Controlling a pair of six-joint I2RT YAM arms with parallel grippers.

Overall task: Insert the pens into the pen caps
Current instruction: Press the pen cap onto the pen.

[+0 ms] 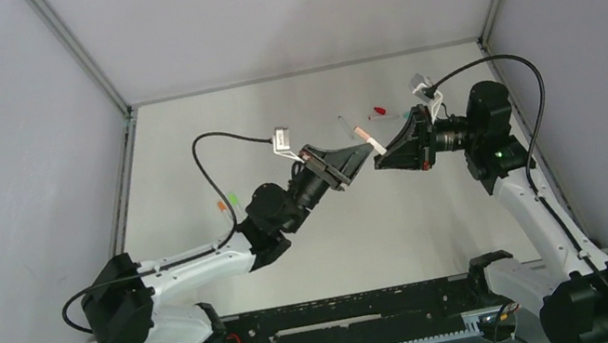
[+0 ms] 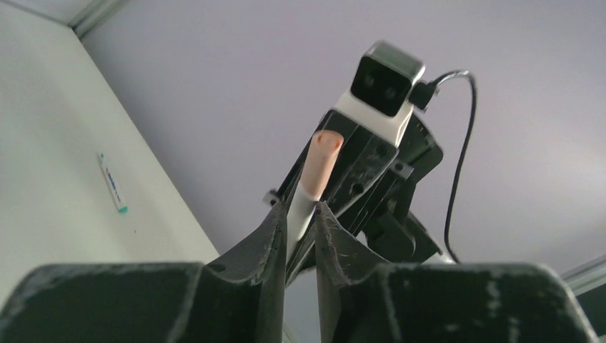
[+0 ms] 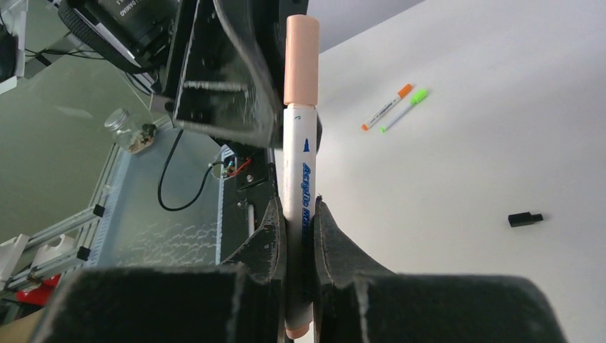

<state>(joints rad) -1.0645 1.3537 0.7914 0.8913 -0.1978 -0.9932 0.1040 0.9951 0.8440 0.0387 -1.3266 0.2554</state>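
Note:
A white pen (image 3: pixel 299 164) with blue print and a pale orange pen cap (image 3: pixel 301 61) seated on its top end stands upright in my right gripper (image 3: pixel 300 207), which is shut on the barrel. My left gripper (image 2: pixel 300 214) meets it from the other side, its jaws a little apart with the barrel between the tips and the cap (image 2: pixel 323 161) sticking out past them. From above, both grippers (image 1: pixel 365 151) (image 1: pixel 381 158) touch noses over mid-table with the pen (image 1: pixel 361 133) between them.
Two capped pens, orange (image 3: pixel 386 108) and green (image 3: pixel 405 106), lie side by side on the table. A black cap (image 3: pixel 525 219) lies alone. A teal-ended pen (image 2: pixel 112 182) lies near the back wall. A red cap (image 1: pixel 379 110) sits behind the grippers.

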